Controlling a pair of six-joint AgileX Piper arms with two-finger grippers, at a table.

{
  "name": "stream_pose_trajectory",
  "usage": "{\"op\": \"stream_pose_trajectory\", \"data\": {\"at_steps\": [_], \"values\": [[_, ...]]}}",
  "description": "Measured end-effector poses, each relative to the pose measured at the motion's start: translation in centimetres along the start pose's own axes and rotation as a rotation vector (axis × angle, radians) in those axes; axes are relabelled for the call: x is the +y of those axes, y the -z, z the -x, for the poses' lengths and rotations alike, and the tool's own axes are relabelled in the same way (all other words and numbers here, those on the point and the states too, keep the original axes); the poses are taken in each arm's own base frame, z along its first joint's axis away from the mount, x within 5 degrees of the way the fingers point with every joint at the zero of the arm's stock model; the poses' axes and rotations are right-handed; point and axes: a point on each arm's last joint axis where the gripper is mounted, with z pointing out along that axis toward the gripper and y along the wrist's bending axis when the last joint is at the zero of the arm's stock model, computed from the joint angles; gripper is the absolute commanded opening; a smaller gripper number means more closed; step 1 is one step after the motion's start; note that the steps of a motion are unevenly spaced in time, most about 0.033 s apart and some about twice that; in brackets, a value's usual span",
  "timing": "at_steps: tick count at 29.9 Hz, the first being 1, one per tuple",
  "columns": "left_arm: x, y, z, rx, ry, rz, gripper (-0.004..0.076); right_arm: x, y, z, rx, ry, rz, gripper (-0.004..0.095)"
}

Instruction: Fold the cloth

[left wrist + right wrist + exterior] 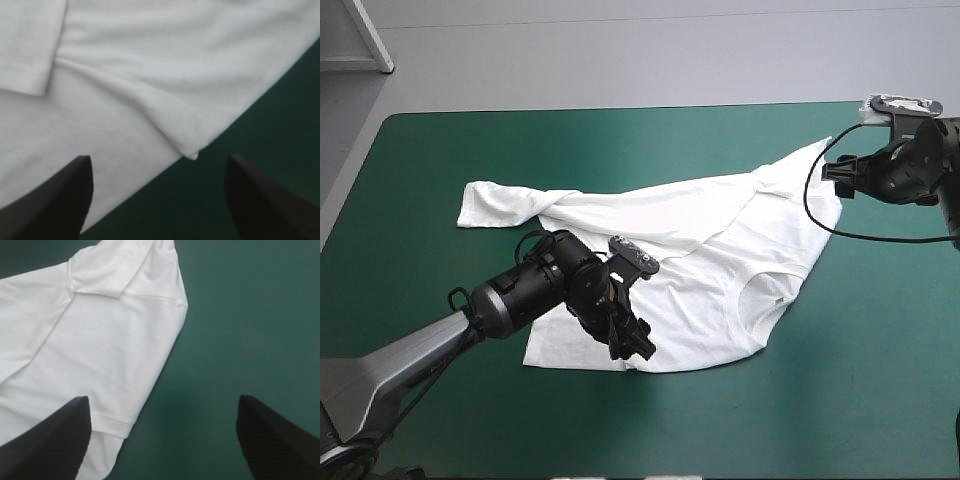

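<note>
The table (440,150), under its teal-green cover, carries the shirt (710,250) across its middle. The shirt is white and spread mostly flat, but with layers turned over one another. One sleeve (485,205) stretches toward the table's left edge, the collar (767,295) lies open toward the near right, and a pointed corner (820,148) reaches toward the far right.

The left gripper (638,345) hangs low over the shirt's near edge, its arm coming in from the near left corner. Its black fingers (60,200) stand wide apart and hold nothing. One finger is over white cloth and the other over bare cover, and the shirt's edge runs slantwise across the gap between them. Just ahead of that gap a small folded tip (192,155) juts out at the edge — a soft ridge runs on from it, farther ahead over the cloth. Whether the fingers touch the shirt cannot be told.

The right gripper (835,172) sits just beside the pointed corner at the far right. Its fingers (270,440) too are spread wide, with nothing between them. The shirt lies ahead of and beside one finger, and a hemmed edge (117,427) is near that finger's tip. The gap and the other finger are over bare cover.
</note>
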Motion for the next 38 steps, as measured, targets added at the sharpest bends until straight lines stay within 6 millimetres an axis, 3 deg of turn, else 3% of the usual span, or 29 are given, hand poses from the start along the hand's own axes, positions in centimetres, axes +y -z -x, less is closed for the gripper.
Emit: {"op": "stream_pose_trajectory", "data": {"at_steps": [10,19,21,24,29,31,38], "values": [[-0.6,-4.9,-2.6,-0.005,0.122,-0.097,0.0538,0.0,0.0,0.0,0.004,0.030,-0.001,0.0737],[-1.4,-7.1,-2.5,0.024,0.064,-0.074,0.0519,0.0,0.0,0.0,0.003,0.048,-0.005,0.0737],[-1.7,-7.5,-2.4,0.039,0.032,-0.058,0.0487,0.0,0.0,0.0,0.003,0.052,-0.005,0.0737],[-2.0,-7.9,-2.4,0.058,-0.008,-0.035,0.0375,0.0,0.0,0.0,0.003,0.055,-0.004,0.0737],[-2.1,-8.2,-2.3,0.070,-0.064,0.009,0.0074,0.0,-0.6,-0.2,0.003,0.059,-0.004,0.0737],[-2.4,-8.3,-2.2,0.059,-0.072,0.011,-0.0012,0.0,-1.3,-0.3,0.020,0.061,-0.005,0.0737],[-2.4,-8.2,-2.1,0.043,-0.021,0.016,-0.0010,0.3,-7.2,-0.4,0.140,0.064,-0.007,0.0737]]}}
